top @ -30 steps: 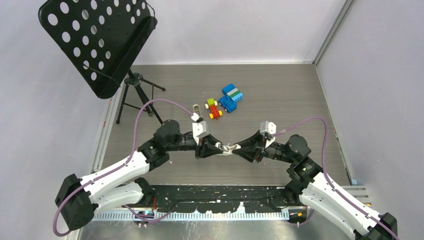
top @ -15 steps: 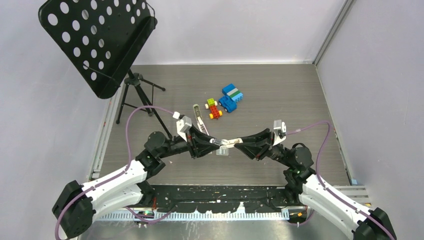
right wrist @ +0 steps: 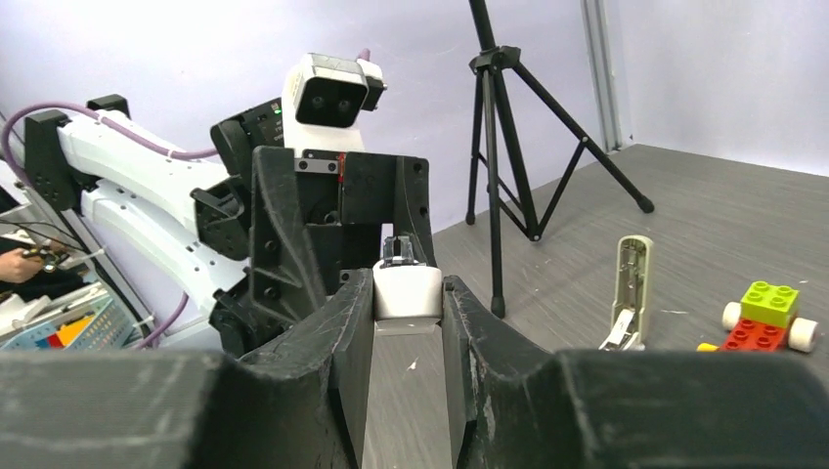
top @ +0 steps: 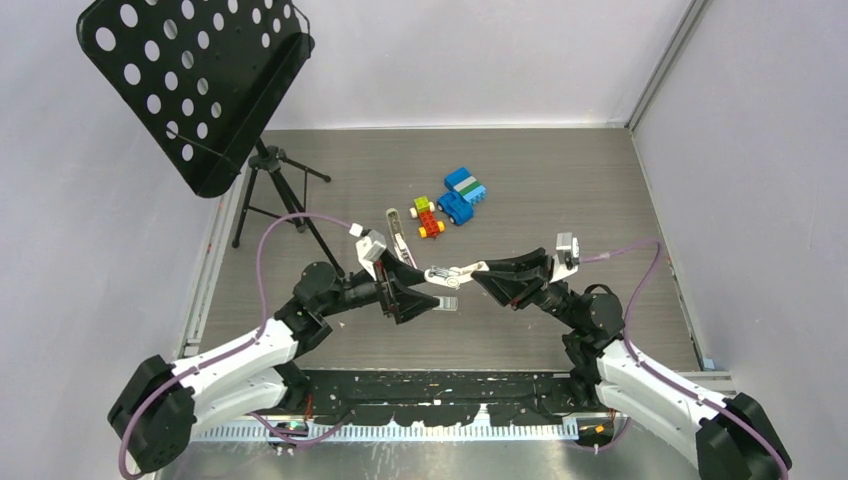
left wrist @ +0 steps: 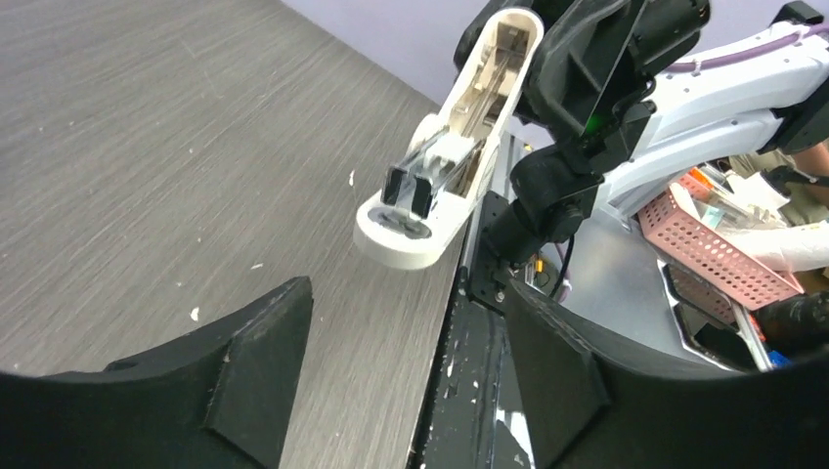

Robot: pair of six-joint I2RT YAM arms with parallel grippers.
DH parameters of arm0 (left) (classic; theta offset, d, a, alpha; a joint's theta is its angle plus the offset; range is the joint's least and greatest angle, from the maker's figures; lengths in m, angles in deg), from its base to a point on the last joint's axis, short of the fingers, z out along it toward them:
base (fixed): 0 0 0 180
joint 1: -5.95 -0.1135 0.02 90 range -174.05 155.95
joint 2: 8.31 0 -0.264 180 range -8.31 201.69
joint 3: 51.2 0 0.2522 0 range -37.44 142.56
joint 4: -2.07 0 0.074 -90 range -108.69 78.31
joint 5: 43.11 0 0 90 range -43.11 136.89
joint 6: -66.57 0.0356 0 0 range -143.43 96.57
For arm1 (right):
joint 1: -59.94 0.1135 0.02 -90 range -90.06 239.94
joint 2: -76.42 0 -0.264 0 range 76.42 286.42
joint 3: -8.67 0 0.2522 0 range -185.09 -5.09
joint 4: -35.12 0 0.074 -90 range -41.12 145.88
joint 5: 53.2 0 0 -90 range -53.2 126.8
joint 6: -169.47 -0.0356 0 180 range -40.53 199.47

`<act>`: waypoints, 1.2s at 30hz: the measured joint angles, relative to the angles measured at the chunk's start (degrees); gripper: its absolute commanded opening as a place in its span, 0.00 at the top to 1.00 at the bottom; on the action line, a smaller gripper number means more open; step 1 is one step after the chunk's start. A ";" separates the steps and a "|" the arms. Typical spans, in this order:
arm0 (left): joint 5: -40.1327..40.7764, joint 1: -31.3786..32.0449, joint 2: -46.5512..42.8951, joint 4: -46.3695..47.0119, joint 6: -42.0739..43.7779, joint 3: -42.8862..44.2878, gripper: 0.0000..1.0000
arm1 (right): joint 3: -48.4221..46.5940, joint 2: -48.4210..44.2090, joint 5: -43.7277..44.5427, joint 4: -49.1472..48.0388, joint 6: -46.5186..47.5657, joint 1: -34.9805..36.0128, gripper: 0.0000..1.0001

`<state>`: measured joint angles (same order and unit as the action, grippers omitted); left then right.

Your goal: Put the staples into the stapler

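Above the table (top: 560, 200), the opened stapler (top: 452, 273) is gripped by the right end effector (top: 480, 270) | left end effector (top: 428, 292) is spread wide, empty | next: staples, not clearly seen, must be fetched.

The stapler (top: 447, 272) was up off the table, its white body pinched at one end by the right gripper (top: 478, 269) and roughly level, with the metal channel exposed. The staples (top: 447, 303) looked like a tiny grey strip lying flat on the table just beneath it – too small to make out more.
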<state>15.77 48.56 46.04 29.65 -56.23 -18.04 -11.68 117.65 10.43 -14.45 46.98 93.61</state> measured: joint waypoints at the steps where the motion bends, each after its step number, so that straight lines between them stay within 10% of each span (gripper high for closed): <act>1: 0.00 0.00 -0.74 -2.21 0.83 0.15 0.17 | -0.15 -0.22 0.00 0.22 0.33 -0.11 1.00; 16: 1.38 0.00 -8.07 -43.08 26.23 22.73 0.02 | -6.40 -5.31 -8.83 22.10 12.44 -0.17 1.00; 36: -11.04 5.20 8.50 -51.52 42.25 29.44 0.19 | -7.39 -1.18 -19.02 22.51 13.20 -0.17 1.00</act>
<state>4.74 53.77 54.54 -21.87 -13.98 11.40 -19.07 116.47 -8.59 8.06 60.19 93.44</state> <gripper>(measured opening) 0.863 0.332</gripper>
